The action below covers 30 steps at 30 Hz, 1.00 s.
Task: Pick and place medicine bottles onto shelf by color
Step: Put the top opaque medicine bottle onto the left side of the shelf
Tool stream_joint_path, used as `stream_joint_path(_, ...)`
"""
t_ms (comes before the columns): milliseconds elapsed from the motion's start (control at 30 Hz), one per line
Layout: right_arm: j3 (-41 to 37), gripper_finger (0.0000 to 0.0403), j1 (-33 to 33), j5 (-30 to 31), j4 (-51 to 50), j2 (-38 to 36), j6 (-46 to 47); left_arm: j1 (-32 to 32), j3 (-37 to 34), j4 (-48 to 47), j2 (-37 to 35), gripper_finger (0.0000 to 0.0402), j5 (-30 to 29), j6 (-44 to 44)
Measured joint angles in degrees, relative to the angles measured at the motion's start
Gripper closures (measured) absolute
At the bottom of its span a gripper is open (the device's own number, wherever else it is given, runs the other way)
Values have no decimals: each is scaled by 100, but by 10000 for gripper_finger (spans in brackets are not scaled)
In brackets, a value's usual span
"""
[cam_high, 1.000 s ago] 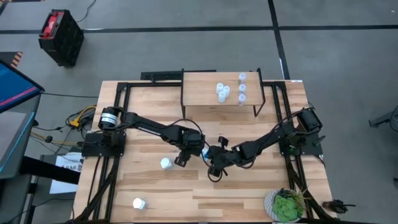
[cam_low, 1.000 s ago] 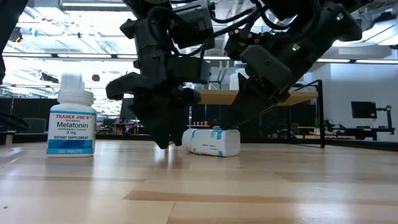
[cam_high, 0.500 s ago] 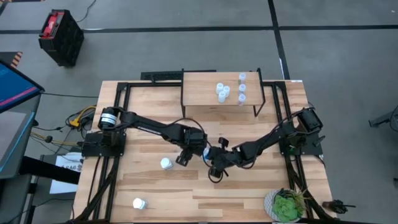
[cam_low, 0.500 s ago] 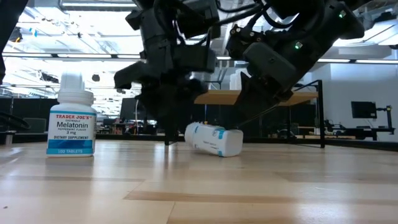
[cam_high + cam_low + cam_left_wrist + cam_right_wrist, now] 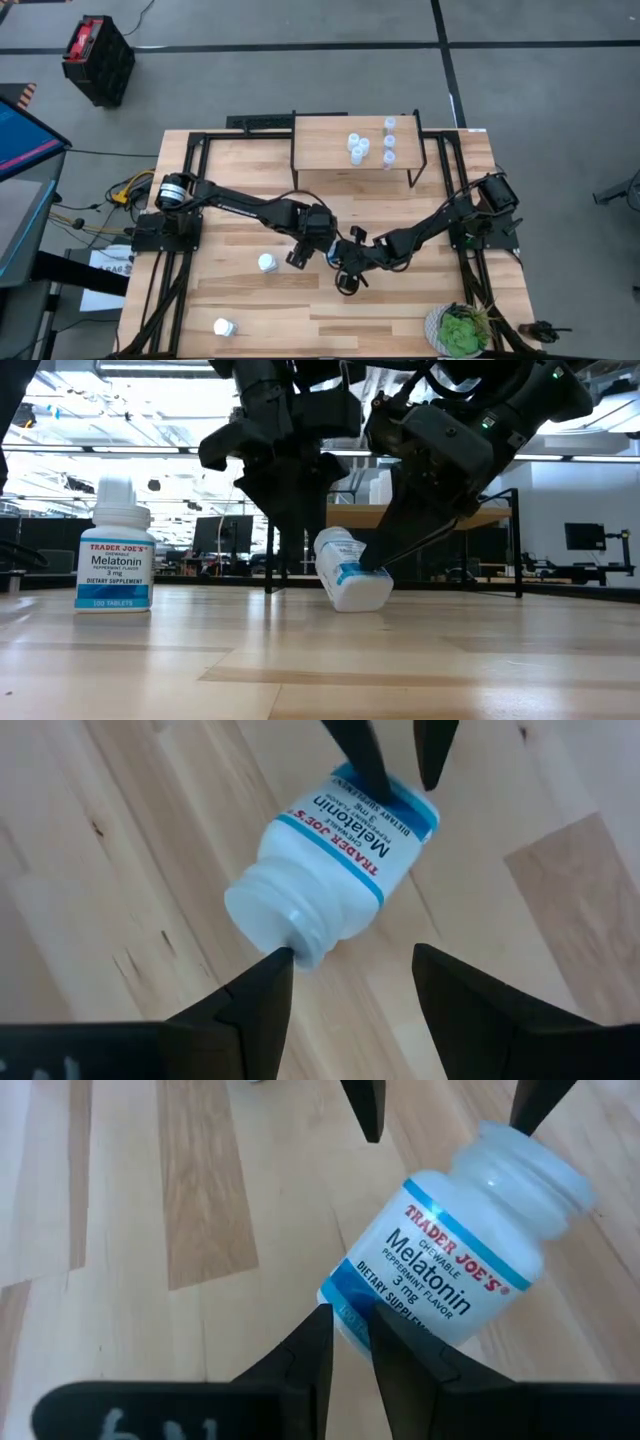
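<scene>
A white Melatonin bottle (image 5: 350, 572) with a blue-banded label stands tilted on the tabletop, cap end up, base edge on the wood. My left gripper (image 5: 350, 955) hangs open over its cap end. My right gripper (image 5: 347, 1318) is at the bottle's base end, its fingers a narrow gap apart with nothing between them. The shelf (image 5: 320, 150) at the far side carries three white bottles (image 5: 356, 147) and a row of three pale translucent bottles (image 5: 389, 141), all upright. My left gripper touches the bottle's cap rim (image 5: 262, 925) with the tip of one finger (image 5: 278, 958); the other finger stands free beside it. The fingers come steeply from above. Whether that finger bears the cap end, I cannot tell. My right gripper sets its fingertips (image 5: 322, 1320) against the bottle's base end, at the label's lower edge (image 5: 350, 1302), slanting down from the table's right. The bottle is not between the fingers. It leans cap up, its base edge (image 5: 365, 603) on the table.
Two more white bottles stand upright on the table left of the arms (image 5: 267, 263) and near the front edge (image 5: 222, 326). A potted plant (image 5: 460, 330) sits at the near right corner. Black frame rails run along both table sides.
My left gripper has risen and shifted slightly toward the table's right. The bottle, which lay on its side, has tipped up: its cap end has lifted while its base end has stayed on the table by my right gripper.
</scene>
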Motion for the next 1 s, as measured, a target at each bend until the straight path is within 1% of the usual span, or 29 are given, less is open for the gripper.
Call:
stream_joint_path(200, -4, 302, 0, 4, -31, 11, -1, -99, 216, -210, -4, 207, -88, -19)
stream_joint_path(367, -11, 302, -7, -11, -64, 15, -6, -203, 293, -243, -13, 207, -90, -217)
stream_joint_path(600, -17, 302, -22, -7, -162, 22, 51, -351, 324, -193, -13, 207, -73, -238)
stream_joint_path(867, -17, 302, -24, -9, -175, 22, 80, -362, 322, -57, -10, 207, -204, -175)
stream_joint_path(1000, -13, 302, -28, -9, -153, 15, 81, -360, 453, -68, 11, 207, -216, -153)
